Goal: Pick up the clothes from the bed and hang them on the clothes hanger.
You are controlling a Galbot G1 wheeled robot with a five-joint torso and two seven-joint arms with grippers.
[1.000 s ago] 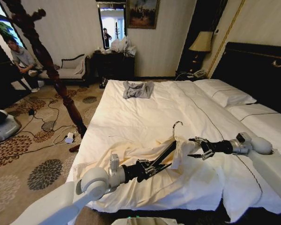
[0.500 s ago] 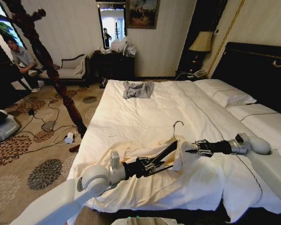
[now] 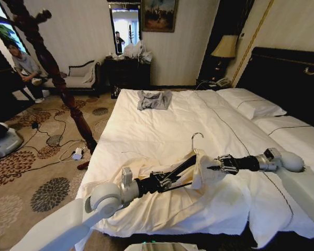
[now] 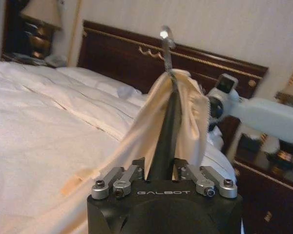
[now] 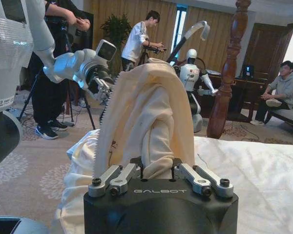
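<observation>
The cream-yellow clothes [image 3: 162,209] lie crumpled at the near end of the white bed [image 3: 162,125]. My left gripper [image 3: 166,181] is shut on one arm of the black clothes hanger [image 3: 182,166], whose silver hook [image 3: 197,136] points up. A fold of the clothes [image 4: 188,112] is draped over the hanger's top. My right gripper [image 3: 211,168] is shut on that fold just right of the hanger. In the right wrist view the cloth [image 5: 146,107] rises from between its fingers [image 5: 158,171], with the hook [image 5: 195,30] behind it.
A small grey garment [image 3: 154,99] lies at the bed's far end. White pillows [image 3: 251,102] and a black headboard [image 3: 288,78] are on the right. A dark wooden coat stand [image 3: 52,68] rises left of the bed, with cables on the carpet.
My right gripper, open beside the draped fold a second ago, moved left and shut on it. The left gripper and hanger rose slightly.
</observation>
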